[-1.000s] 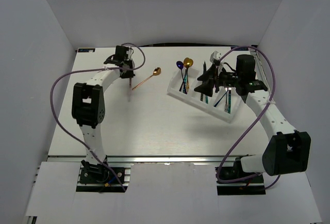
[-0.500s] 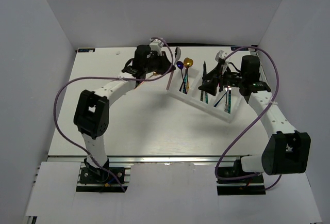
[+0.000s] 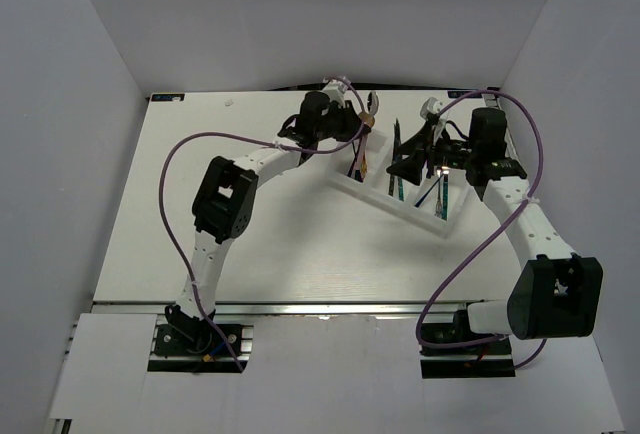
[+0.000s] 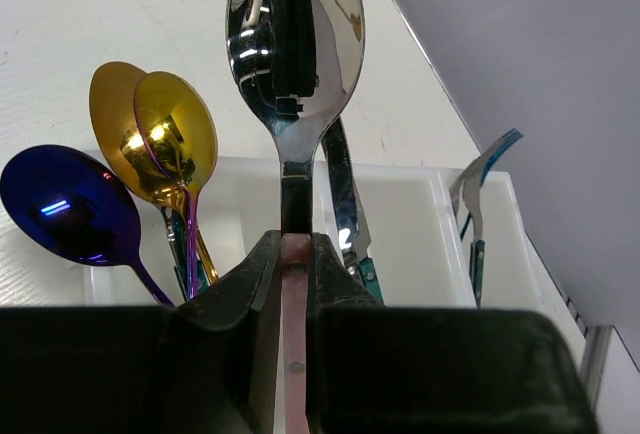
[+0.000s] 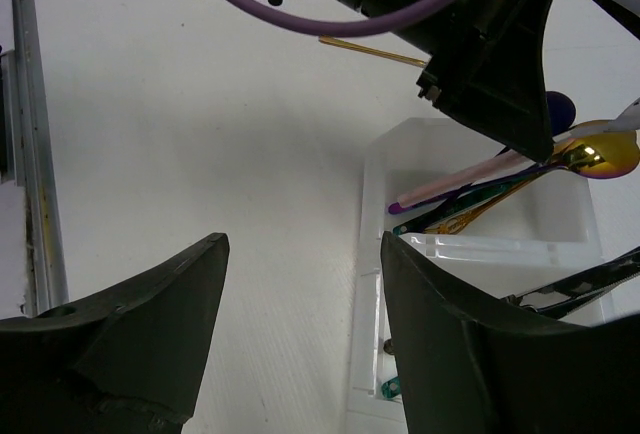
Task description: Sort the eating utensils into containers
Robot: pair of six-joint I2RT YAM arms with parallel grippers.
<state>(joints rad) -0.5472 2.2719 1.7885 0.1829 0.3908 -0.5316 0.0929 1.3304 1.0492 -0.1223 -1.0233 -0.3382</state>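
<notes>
Tray [image 4: 410,214]: sorted utensils [image 4: 165,134] lie across its compartments.
Left end effector [image 4: 296,254]: clamped on spoon [image 4: 320,44], above the tray.
Right end effector [image 5: 303,284]: open, empty.
Remaining: probably depositing this spoon.

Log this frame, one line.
left pincer: shut on shiny pink-handled metal spoon | spoon: by white three-compartment plastic tray | right pincer: open, empty

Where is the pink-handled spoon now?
Left wrist view, centre: the spoon is gripped by its handle in the left end effector, over the white tray, right of the gold spoons.
</notes>
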